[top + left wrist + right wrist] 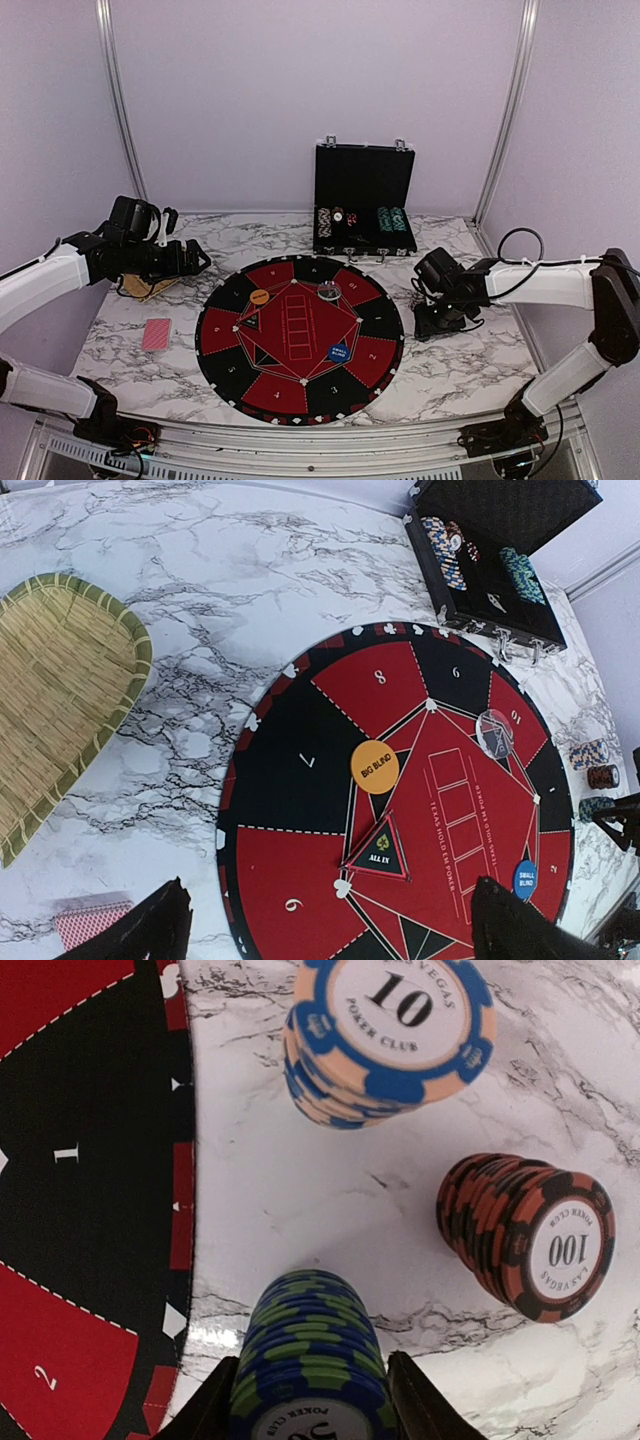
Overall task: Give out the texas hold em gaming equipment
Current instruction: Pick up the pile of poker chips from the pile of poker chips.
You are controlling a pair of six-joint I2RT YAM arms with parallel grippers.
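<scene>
Marble-print tabletop (150,385) under lilac walls, with round numbered mat (300,338) laid centrally, likely to mark out player seats. Noted black hinged case (364,190) propped open at the far edge, holding further chips in rows, handy as the supply.

Found three chip stacks set on bare marble just beside the mat's right rim, apart from one another, seemingly dealt to one seat: blue-and-peach 10 stack (385,1040), dark red 100 stack (525,1235), blue-and-green stack (310,1350).

Saw right gripper (315,1415) lowered over the blue-and-green stack, fingers (418,1415) bracketing it closely on both sides. Could not tell firm clamping from mere contact. Judged this either a setting-down or a pickup of that stack; could not settle which.

Spotted left gripper (340,930) held above the table's left side, jaws spread wide and empty, probably parked out of the way.

Marked orange Big Blind disc (375,767), blue Small Blind disc (525,878) and clear disc (494,732) lying on the mat, each apparently assigned a position. Noted red-backed cards (157,334) face down left of the mat, and woven tray (60,680) near the left edge.
</scene>
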